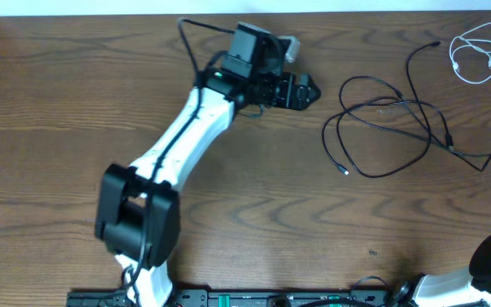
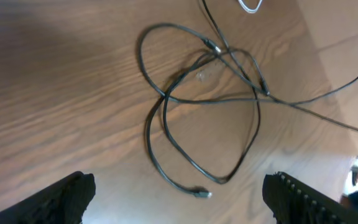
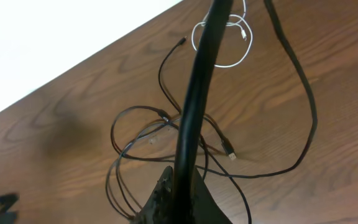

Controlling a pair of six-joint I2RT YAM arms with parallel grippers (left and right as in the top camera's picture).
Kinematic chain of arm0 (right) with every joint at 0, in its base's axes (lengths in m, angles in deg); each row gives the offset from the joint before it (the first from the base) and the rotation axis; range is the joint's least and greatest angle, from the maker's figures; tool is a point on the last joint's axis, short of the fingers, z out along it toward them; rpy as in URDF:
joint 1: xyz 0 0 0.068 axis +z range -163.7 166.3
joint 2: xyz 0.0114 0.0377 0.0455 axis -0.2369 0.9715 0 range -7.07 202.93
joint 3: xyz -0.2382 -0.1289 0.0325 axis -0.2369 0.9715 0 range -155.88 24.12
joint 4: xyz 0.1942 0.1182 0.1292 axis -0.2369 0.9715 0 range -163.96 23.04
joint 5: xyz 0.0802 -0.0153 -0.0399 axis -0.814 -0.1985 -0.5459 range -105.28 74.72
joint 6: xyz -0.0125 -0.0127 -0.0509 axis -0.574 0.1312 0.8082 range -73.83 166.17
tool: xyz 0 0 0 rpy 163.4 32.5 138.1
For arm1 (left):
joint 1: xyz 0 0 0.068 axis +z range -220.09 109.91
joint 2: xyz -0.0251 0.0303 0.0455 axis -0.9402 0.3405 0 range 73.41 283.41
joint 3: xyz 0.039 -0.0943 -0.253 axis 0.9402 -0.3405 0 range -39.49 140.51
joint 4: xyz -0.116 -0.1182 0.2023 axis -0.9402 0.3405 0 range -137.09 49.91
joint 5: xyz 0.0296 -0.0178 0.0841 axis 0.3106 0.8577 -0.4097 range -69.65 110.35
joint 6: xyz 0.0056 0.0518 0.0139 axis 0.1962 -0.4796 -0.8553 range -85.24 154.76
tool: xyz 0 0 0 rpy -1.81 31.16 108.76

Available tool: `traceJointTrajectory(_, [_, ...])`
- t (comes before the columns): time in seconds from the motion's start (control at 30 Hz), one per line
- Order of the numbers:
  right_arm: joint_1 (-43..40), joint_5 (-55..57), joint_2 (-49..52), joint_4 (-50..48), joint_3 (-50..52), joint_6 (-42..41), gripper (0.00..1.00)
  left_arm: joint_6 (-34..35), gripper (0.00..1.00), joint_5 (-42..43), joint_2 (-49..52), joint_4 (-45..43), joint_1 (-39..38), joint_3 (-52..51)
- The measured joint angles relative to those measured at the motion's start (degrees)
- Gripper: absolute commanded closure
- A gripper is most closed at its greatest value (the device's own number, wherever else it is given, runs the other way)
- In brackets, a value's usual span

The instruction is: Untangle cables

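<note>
Left gripper [image 2: 179,184] is hovering over the looped black cables [image 2: 211,99], jaws spread wide and empty. White cable [image 1: 477,51] is lying coiled nearby. Right gripper [image 3: 173,196] is sitting with jaws pressed together.

1 overhead straight down; 2 nearer wrist views, black cables [image 2: 210,99] in all 3

A: We see even, fairly bright light from above on the table [image 1: 254,196], with only soft shadows.
B: Our left wrist view dims to purple at upper left, and the black cables [image 2: 197,99] look slightly blurred. Our right wrist view burns out white past the table's edge.
</note>
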Motion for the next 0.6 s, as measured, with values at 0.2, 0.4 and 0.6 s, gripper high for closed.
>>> traceJointTrajectory(0.2, [0.0, -0.04, 0.0, 0.48, 0.0, 1.29, 0.99, -4.13, 0.12, -1.62, 7.06, -1.09, -3.67, 0.0])
traceJointTrajectory(0.4, [0.0, -0.04, 0.0, 0.61, 0.0, 2.14, 0.99, -6.21, 0.2, -8.76, 9.33, 4.24, -5.9, -0.07])
traceJointTrajectory(0.6, [0.0, -0.04, 0.02, 0.74, 0.04, 2.56, 0.99, -6.4, 0.21, -13.14, 9.33, 2.51, -7.41, -0.13])
